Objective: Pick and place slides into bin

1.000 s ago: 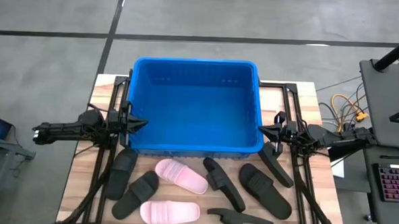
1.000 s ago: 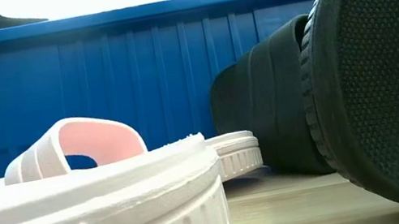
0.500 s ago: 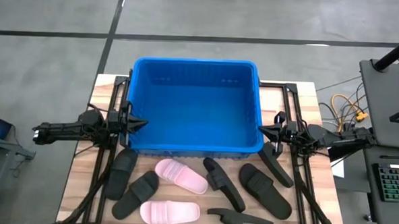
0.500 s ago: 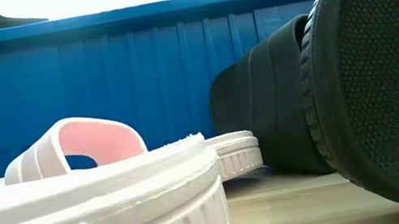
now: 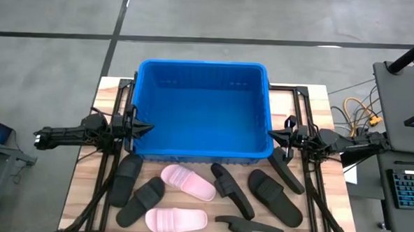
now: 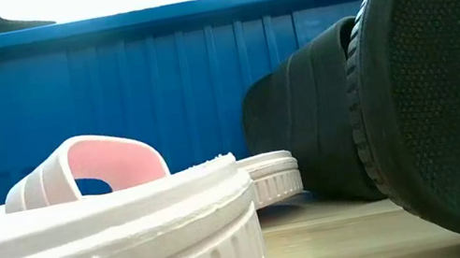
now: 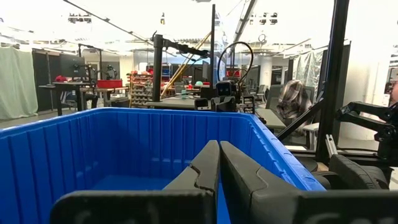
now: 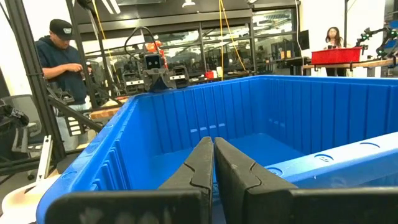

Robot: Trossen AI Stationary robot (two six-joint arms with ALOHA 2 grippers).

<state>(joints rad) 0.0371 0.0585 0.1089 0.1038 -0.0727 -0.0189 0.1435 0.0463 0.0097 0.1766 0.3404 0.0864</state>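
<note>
Wooden bench (image 5: 81, 187) boards sit on a grey floor, and a big workshop with racks and people shows far behind.

On the bench stands the bin (image 5: 203, 67), a big blue tub. It looks empty inside. The slides lie on the bench in front of the bin, near its long front wall but not in it. One pink slide (image 5: 188, 182) lies close to the bin wall, and another pink slide (image 5: 176, 220) lies farther out, near the bench edge. One black slide (image 5: 126, 179) lies toward the left arm's side and another black slide (image 5: 275, 196) lies toward the right arm's side. More black ones lie between and around them.

The left claw (image 5: 145, 127) is by the left short wall of the bin. Its two fingers are pressed tight together with nothing between them. The right claw (image 5: 270, 135) is by the right short wall of the bin. It is closed too and holds nothing. Each claw points in over the bin's rim.

Nothing has changed in the last second. Both arms are in the same spots and every slide lies where it did. So I think the job has not really started. Every slide I can see must go into the bin. A claw will need to open first and go down to a slide.
</note>
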